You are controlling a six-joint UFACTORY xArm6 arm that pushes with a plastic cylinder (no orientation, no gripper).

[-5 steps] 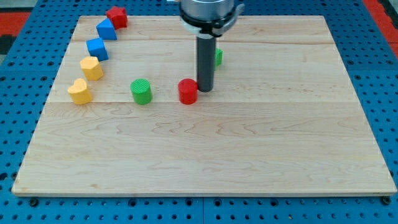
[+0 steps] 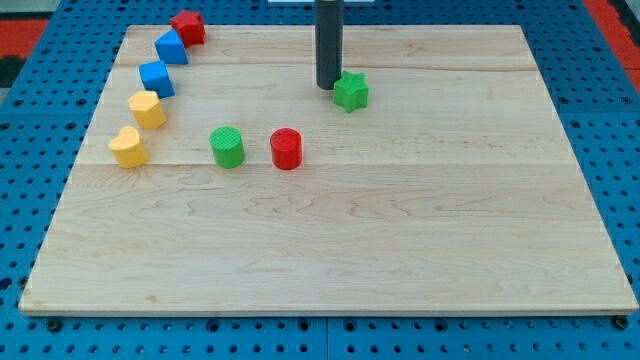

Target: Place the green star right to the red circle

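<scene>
The green star [image 2: 350,92] lies on the wooden board [image 2: 400,230], above and to the right of the red circle [image 2: 286,149]. My tip [image 2: 329,87] stands right at the star's left edge, touching or nearly touching it. The red circle sits near the board's middle, with a green circle [image 2: 228,147] just to its left.
Along the view's upper left runs a curved row: a red block [image 2: 187,27], two blue blocks [image 2: 171,47] [image 2: 156,78], and two yellow blocks [image 2: 147,109] [image 2: 128,147]. The board's edges meet a blue pegboard.
My tip has moved up from beside the red circle to the star's left side. The red circle has shifted a little left. The green star is now fully visible.
</scene>
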